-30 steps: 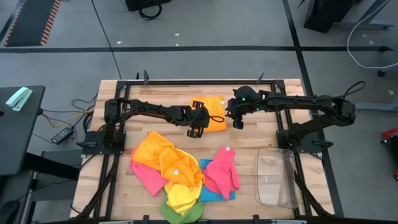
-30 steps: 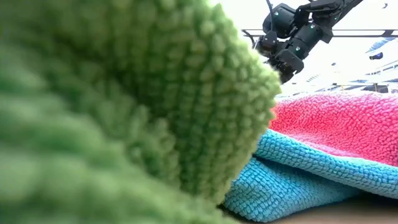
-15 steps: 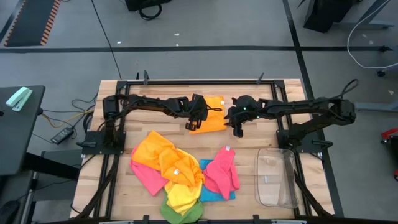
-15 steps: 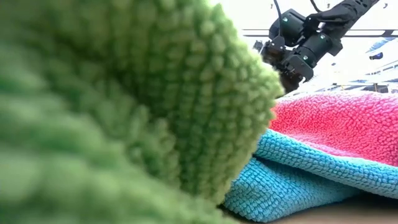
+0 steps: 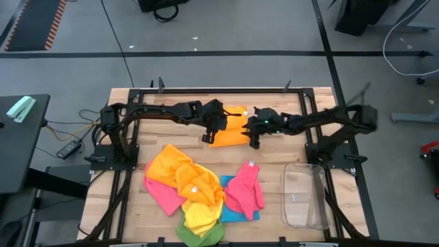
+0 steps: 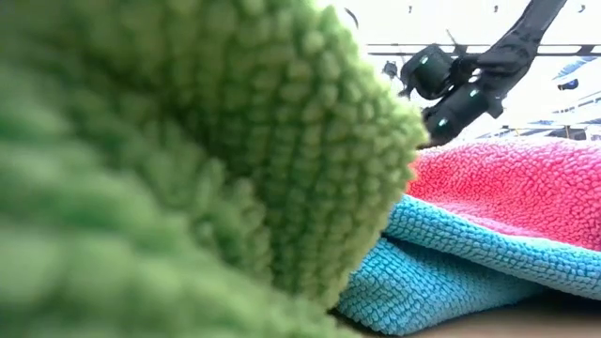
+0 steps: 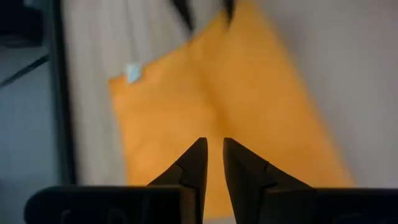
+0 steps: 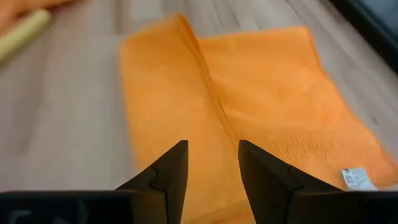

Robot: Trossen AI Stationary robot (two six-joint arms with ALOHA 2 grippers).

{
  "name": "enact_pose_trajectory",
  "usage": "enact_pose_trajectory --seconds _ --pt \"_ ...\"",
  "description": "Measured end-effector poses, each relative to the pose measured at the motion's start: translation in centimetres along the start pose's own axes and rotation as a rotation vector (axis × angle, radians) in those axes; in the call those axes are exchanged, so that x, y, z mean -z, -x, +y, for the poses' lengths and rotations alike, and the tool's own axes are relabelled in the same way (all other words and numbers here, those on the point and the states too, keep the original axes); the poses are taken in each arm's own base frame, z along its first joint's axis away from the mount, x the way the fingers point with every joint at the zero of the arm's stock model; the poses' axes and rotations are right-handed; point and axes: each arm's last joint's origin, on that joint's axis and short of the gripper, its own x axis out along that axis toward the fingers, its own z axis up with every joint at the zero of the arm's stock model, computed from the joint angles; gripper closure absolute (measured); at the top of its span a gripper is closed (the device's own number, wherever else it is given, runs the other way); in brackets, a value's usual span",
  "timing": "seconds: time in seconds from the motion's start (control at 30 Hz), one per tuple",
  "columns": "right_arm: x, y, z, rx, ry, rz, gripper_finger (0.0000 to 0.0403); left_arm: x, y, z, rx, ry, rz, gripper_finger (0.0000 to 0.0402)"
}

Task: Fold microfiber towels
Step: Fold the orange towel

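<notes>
- Left gripper (image 7: pixel 211 163): fingers nearly together, only a thin gap between them, nothing held. In the overhead view it (image 5: pixel 214 122) sits at the 9 o'clock edge of the orange towel (image 5: pixel 232 125).
- Right gripper (image 8: pixel 211 167): fingers at a moderate gap, empty, pointed at the cloth. From above it (image 5: pixel 255 129) stands at the towel's 3 o'clock edge.
- Orange towel: lies flat on the table (image 5: pixel 274 199) toward its 12 o'clock side, already doubled over, with a fold line down the middle and a small white tag (image 8: pixel 356 178) at one corner.
- Handling, as I judge it: light, limp, fuzzy pile; no stiffness, so it sags from wherever it is pinched. Not fragile. The pile should give decent grip, but layers may separate, so pinch both together.
- Best hold, I think: a corner or the edge, one gripper per side, lifted evenly so the fold stays square.
- Heap of towels (image 5: pixel 188 185): orange, yellow, pink, blue and green, at 6 o'clock, well apart from both grippers. Green cloth (image 6: pixel 169 160) fills most of the table-level view, pink and blue beside it.
- Clear plastic bin (image 5: pixel 304 195): at 4 o'clock.
- Change from a second ago: the left gripper has narrowed steadily and pulled back from the towel's 7 o'clock corner to its 9 o'clock edge; the right gripper's gap is unchanged, and it has dropped in closer to the towel's 3 o'clock edge.
</notes>
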Motion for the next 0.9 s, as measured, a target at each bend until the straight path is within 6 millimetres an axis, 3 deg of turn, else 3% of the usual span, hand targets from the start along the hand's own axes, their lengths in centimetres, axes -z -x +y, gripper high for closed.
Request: enact_pose_trajectory --seconds 0.33,0.63,0.9 --pt "2.3 -2.6 -0.8 0.037 -0.081 0.144 0.0254 2.0 -2.0 -1.5 0.198 0.061 0.117 0.0341" --pt "2.6 -2.6 -0.3 0.023 -0.068 0.186 0.0254 4.1 -5.4 -1.2 0.200 0.072 0.189 0.0351" --pt "2.7 -2.5 1.1 -0.046 -0.040 0.218 0.0254 4.7 -5.7 -0.5 0.158 0.085 0.207 0.0355"
